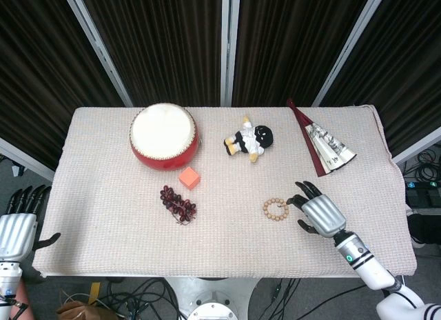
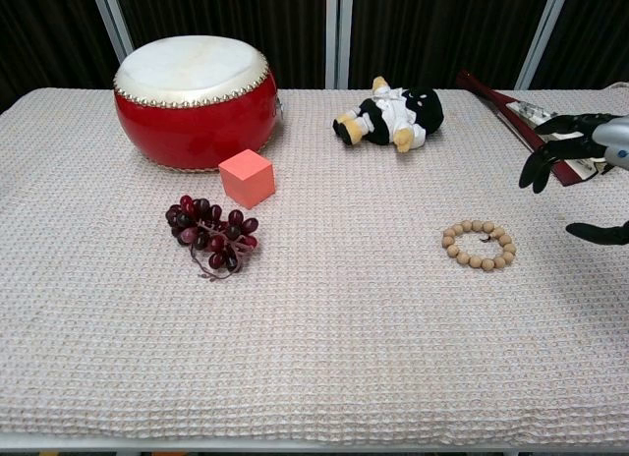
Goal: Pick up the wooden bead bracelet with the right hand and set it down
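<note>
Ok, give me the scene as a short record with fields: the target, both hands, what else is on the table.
target: wooden bead bracelet, lying flat on the cloth, not held
right hand: above the table just right of the bracelet, fingers spread, holding nothing
left hand: off the table's left edge, holding nothing
other items: red drum, orange cube, grape bunch, doll, folded fan
surface: table under a woven cloth
</note>
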You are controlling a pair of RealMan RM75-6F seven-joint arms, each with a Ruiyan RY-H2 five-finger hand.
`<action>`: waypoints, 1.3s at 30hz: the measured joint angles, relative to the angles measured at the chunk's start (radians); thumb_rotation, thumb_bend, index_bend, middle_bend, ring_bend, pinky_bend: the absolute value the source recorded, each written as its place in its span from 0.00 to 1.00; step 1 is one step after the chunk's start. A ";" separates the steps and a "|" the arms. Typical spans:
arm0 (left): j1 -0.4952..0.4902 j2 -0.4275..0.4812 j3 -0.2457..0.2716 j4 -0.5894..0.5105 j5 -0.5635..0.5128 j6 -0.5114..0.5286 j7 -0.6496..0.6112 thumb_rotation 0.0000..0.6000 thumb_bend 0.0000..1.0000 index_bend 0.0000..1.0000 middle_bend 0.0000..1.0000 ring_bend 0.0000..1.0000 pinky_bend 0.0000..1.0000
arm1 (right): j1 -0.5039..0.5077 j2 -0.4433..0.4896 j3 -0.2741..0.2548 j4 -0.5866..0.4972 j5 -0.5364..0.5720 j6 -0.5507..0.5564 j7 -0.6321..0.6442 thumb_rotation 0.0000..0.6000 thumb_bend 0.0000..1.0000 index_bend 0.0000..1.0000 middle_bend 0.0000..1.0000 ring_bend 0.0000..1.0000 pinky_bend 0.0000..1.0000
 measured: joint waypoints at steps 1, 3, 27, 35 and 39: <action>0.000 0.000 0.000 0.001 -0.001 -0.002 -0.001 1.00 0.00 0.08 0.08 0.00 0.00 | 0.005 -0.023 0.000 0.026 0.002 -0.002 -0.002 1.00 0.20 0.32 0.36 0.06 0.09; -0.001 0.000 0.000 0.002 -0.003 -0.006 -0.002 1.00 0.00 0.08 0.08 0.00 0.00 | 0.013 -0.075 -0.003 0.087 0.005 -0.003 -0.003 1.00 0.17 0.33 0.37 0.07 0.09; -0.008 -0.004 0.002 0.029 -0.026 -0.047 -0.058 1.00 0.00 0.08 0.08 0.00 0.00 | 0.041 -0.391 -0.083 0.541 -0.035 0.119 0.064 1.00 0.22 0.46 0.40 0.11 0.09; -0.006 -0.007 0.005 0.044 -0.029 -0.053 -0.083 1.00 0.00 0.08 0.08 0.00 0.00 | 0.053 -0.432 -0.105 0.613 -0.040 0.121 0.065 1.00 0.34 0.53 0.41 0.14 0.09; -0.005 -0.009 0.005 0.052 -0.029 -0.055 -0.094 1.00 0.00 0.08 0.08 0.00 0.00 | 0.052 -0.447 -0.112 0.645 -0.042 0.139 0.069 1.00 0.48 0.65 0.45 0.17 0.10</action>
